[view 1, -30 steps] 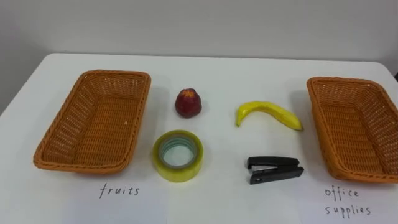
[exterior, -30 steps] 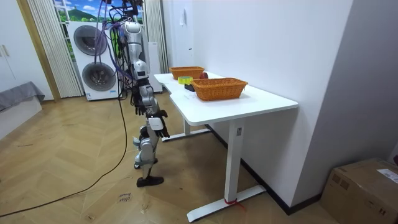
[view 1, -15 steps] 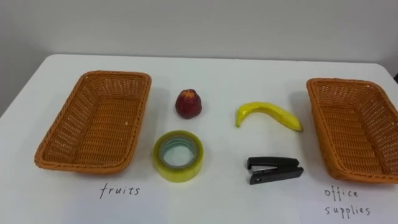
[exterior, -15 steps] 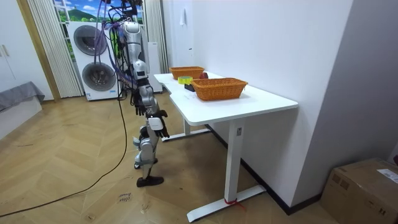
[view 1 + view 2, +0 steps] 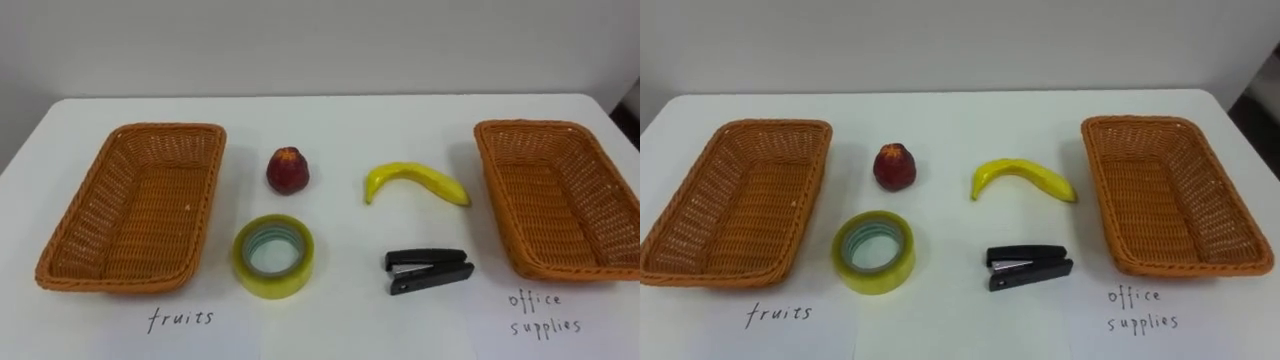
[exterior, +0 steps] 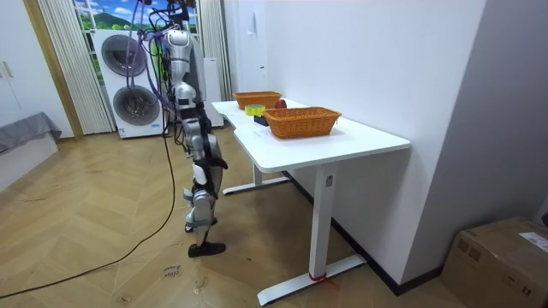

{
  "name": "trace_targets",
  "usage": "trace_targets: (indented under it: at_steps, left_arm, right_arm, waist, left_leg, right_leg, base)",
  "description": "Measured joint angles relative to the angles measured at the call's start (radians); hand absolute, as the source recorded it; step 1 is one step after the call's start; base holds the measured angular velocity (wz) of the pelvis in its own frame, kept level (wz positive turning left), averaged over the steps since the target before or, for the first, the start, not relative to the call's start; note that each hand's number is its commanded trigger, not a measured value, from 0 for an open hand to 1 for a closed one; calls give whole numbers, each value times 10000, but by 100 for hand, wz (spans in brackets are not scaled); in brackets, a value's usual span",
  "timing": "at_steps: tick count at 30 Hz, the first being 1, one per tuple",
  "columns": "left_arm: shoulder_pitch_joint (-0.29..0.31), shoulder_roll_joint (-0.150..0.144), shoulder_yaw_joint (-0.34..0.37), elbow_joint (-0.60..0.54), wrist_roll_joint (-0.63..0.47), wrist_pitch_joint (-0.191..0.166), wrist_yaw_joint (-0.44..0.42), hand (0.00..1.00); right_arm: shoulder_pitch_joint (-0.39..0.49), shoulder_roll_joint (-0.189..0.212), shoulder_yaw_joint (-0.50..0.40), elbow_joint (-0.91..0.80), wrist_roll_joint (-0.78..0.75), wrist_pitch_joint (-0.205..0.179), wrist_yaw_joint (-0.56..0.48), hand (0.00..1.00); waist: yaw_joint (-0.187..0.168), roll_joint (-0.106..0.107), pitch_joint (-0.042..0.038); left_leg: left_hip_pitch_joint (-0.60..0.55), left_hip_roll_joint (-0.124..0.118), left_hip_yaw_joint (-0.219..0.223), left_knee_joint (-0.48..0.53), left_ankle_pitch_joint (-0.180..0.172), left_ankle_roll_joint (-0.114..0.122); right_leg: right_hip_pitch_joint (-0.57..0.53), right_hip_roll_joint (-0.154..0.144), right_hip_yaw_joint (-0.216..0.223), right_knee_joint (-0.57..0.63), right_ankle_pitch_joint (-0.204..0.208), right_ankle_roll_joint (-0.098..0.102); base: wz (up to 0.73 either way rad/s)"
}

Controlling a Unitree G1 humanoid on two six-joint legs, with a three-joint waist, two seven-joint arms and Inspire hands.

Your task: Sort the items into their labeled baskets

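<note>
- Brown woven fruit basket [image 5: 130, 205] sits left, office basket [image 5: 545, 200] right.
- Apple [image 5: 287, 170], banana [image 5: 415, 183], tape roll [image 5: 273, 257] and stapler [image 5: 428, 271] lie between them on the white table [image 5: 340, 120].
- Robot's hands [image 6: 212, 161] — too tiny to tell open or closed.

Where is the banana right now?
In the left eye view the banana lies on the white table, right of middle, between the red apple and the office supplies basket, just beyond the black stapler.
</note>
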Motion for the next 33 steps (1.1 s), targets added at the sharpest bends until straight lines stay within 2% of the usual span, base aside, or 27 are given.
trace_targets:
  at_steps: [2, 4, 5, 7, 9, 12, 14, 20, 23, 27, 29, 33]
  left_arm:
    - [116, 4, 369, -13, -322, -17, 112, 0]
    - [259, 28, 567, -45, -412, -70, 122, 0]
    - [234, 67, 692, -70, -414, -70, 123, 0]
    - [246, 146, 750, -130, -415, -70, 149, 0]
    - [257, 226, 726, -233, -415, -70, 253, 0]
    - [277, 257, 711, -428, -534, -141, 552, 0]
    - [109, 295, 725, -474, -561, -342, 606, 0]
    - [171, 299, 742, -850, -607, -802, 604, 0]
    - [207, 298, 743, -838, -577, -842, 591, 0]
    - [405, 304, 727, -1190, -498, -866, 589, 0]
    - [407, 301, 729, -1453, -516, -917, 585, 0]
    - [369, 275, 705, -1578, -525, -1211, 563, 0]
  right_arm:
    - [98, -20, -924, -127, 369, -13, -421, 0]
    - [200, -47, -1388, -517, 492, -26, -910, 0]
    - [199, -66, -1731, -753, 499, -28, -1242, 0]
    - [134, -137, -2190, -1030, 537, -32, -1720, 0]
    - [62, -183, -2528, -1554, 690, -54, -2400, 0]
    - [34, -255, -2703, -2847, 711, -173, -3469, 0]
    - [-104, -278, -2892, -3647, 643, -404, -4178, 0]
    - [-278, -455, -3262, -4803, 297, -1010, -5824, 0]
    - [-322, -458, -3313, -5642, -510, -1193, -6608, 0]
    - [-290, -458, -3330, -7916, -1282, -1368, -7770, 0]
    - [-227, -457, -3203, -9070, -1830, -1505, -8425, 0]
    - [-131, -455, -3209, -9771, -2151, -1661, -9180, 0]
  waist:
    - [-74, -17, 2]
    - [-134, -65, -26]
    - [-277, -81, -28]
    - [-362, -152, -52]
    - [-471, -214, -35]
    - [-531, -266, -24]
    - [-540, -254, -26]
    - [-489, -190, -30]
    - [-508, -178, -44]
    - [-506, -212, -57]
    - [-448, -262, -23]
    - [-266, -306, 47]
  left_leg:
    - [65, 21, 175, -13, 0, 0]
    - [75, 30, 243, -26, 0, 0]
    - [77, 24, 246, -26, 0, 0]
    - [75, 18, 249, -23, 0, 0]
    - [40, 9, 251, -23, 0, 0]
    - [28, 2, 287, -23, 0, 0]
    - [-19, 2, 282, -26, 1, 1]
    - [-50, 1, 281, -79, 2, 1]
    - [-73, 0, 279, -181, 3, 2]
    - [-230, -8, 289, -207, 3, 2]
    - [-242, -5, 287, -217, 3, 2]
    - [-247, -12, 283, -240, 3, 2]
  right_leg:
    - [-63, 16, 180, 30, -35, -23]
    - [-178, 13, 238, 148, -62, -34]
    - [-206, 6, 286, 201, -79, -26]
    - [-243, 7, 309, 232, -81, -21]
    - [-277, 5, 310, 243, -78, -10]
    - [-317, 16, 388, 266, -68, 7]
    - [-419, 23, 469, 365, -75, 8]
    - [-501, 26, 470, 377, -85, 2]
    - [-591, 29, 452, 373, -86, 1]
    - [-777, 30, 468, 419, -80, 6]
    - [-843, 37, 471, 512, -79, 3]
    - [-878, 30, 481, 538, -79, 4]
  base:
    - [-19]
    - [-20]
    - [-11]
    - [-7]
    - [0]
    - [-3]
    - [-2]
    - [-1]
    - [-5]
    - [-4]
    - [0]
    - [-3]
